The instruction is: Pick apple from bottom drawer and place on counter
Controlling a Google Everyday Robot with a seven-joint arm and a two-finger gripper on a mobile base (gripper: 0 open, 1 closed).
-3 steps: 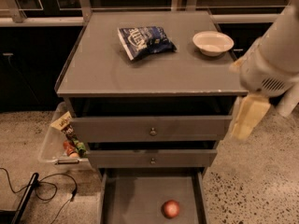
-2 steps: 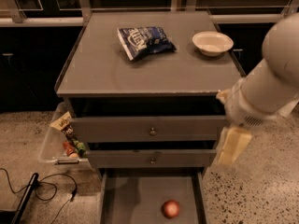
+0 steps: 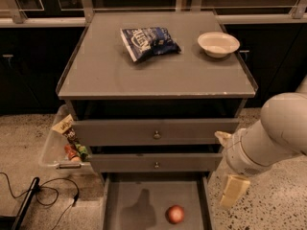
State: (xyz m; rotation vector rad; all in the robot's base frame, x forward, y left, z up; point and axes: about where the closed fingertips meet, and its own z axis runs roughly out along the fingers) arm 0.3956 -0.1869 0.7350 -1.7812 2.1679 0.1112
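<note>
Beside the right flank of the drawer cabinet, the robot's pincer (image 3: 233, 191) hangs low, about level with the open bottom drawer (image 3: 136, 195) and just outside its right wall. It is fully open, and nothing is seen in its hold. The apple (image 3: 175, 214) lies on the drawer floor, below and to the left of the pincer, with the drawer wall between them.

The pick appears to be at the approach stage, with nothing grasped yet. The next move likely calls for carrying the pincer leftward over the drawer wall and down onto the apple, while keeping clear of the closed drawer front (image 3: 156, 163) above it.

The white arm (image 3: 271, 135) reaches in from the right, its thick forearm slanting down toward the wrist. Well above the pincer, the counter surface (image 3: 158, 75) carries a blue snack bag (image 3: 148, 42) and a white bowl (image 3: 218, 43), with bare room nearer the front edge for the apple.
</note>
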